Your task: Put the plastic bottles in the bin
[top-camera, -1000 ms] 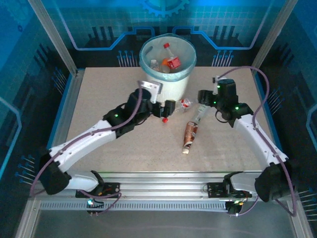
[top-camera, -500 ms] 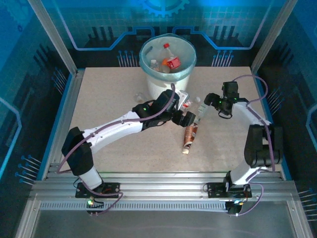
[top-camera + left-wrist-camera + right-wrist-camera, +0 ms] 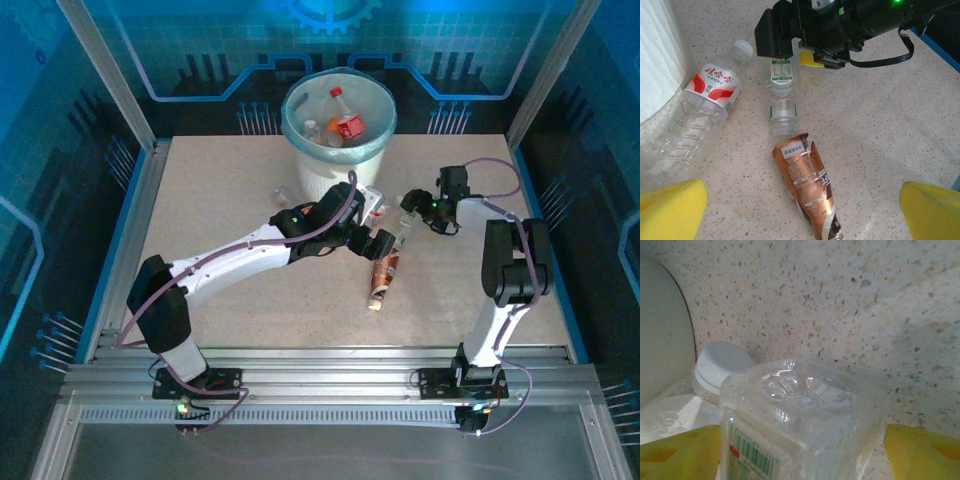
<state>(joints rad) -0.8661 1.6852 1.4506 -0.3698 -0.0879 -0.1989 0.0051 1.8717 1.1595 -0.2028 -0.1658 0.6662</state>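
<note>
Right arm folded in tighter than half a second back; right gripper [image 3: 411, 217] has slid left, up to a clear bottle with a green-and-white label [image 3: 782, 102]. Left arm has hardly shifted.

- Left gripper [image 3: 379, 243]: reaches across the middle of the table [image 3: 210, 200], just right of the bin's base. Jaws spread wide, nothing between them. Left wrist view looks down on the brown-labelled bottle [image 3: 807, 195], which lies flat.
- Right gripper: straddles the base end of the green-labelled bottle. Right wrist view shows a yellow pad [image 3: 677, 450] hard by each side of it. The pads do not press yet. That bottle lies on the table, its neck end touching the base of the brown-labelled bottle.
- Red-and-white-labelled bottle [image 3: 705, 105]: clear, white cap, lying against the bin's wall, just left of the green-labelled one.
- Bin [image 3: 335, 170]: far centre of the table, upright, blue liner over the rim. A red-capped bottle [image 3: 346, 123] and at least one more lie inside.
</note>
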